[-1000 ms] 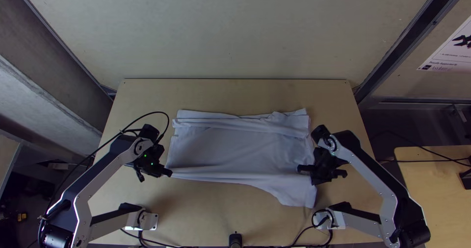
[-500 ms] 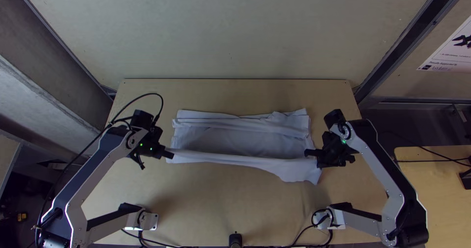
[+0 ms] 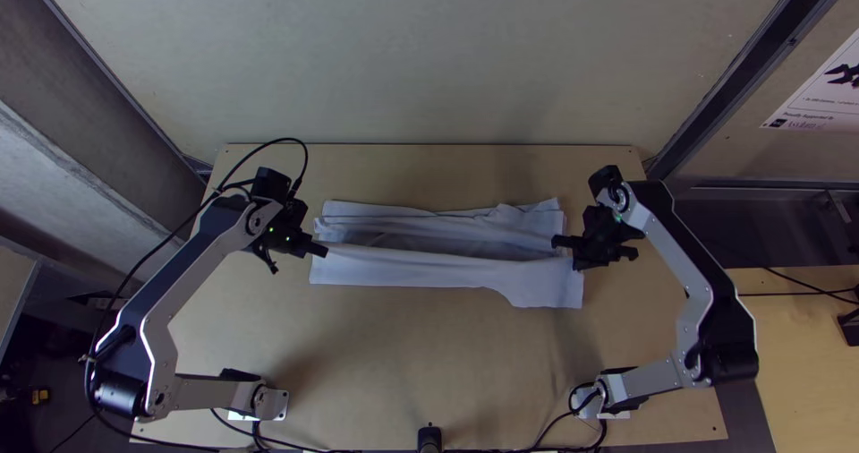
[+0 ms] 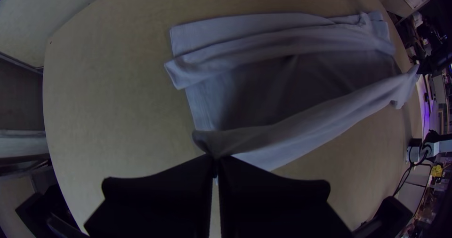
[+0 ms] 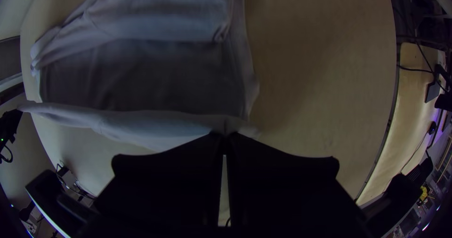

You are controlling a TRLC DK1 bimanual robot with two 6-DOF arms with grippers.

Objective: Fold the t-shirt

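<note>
The light grey t-shirt point(image 3: 429, 267) lies across the middle of the table, its far part folded over in a strip, its near edge lifted and stretched between both grippers. At that edge's left end is my left gripper point(image 3: 322, 249); at its right end is my right gripper point(image 3: 557, 241). In the left wrist view, my left gripper point(image 4: 215, 160) is shut on a bunched corner of the t-shirt point(image 4: 301, 120). My right gripper point(image 5: 224, 138) in the right wrist view is likewise shut on the raised edge of the t-shirt point(image 5: 141, 125).
Bare wooden table point(image 3: 429, 363) shows between the shirt and the arms' bases, and along the far edge. Black cables run by both bases. A second wooden table point(image 3: 796, 328) stands to the right.
Both grippers have moved up the picture, toward the table's far side, carrying the shirt's near edge over its middle. The open area of cloth between the folds has narrowed.
</note>
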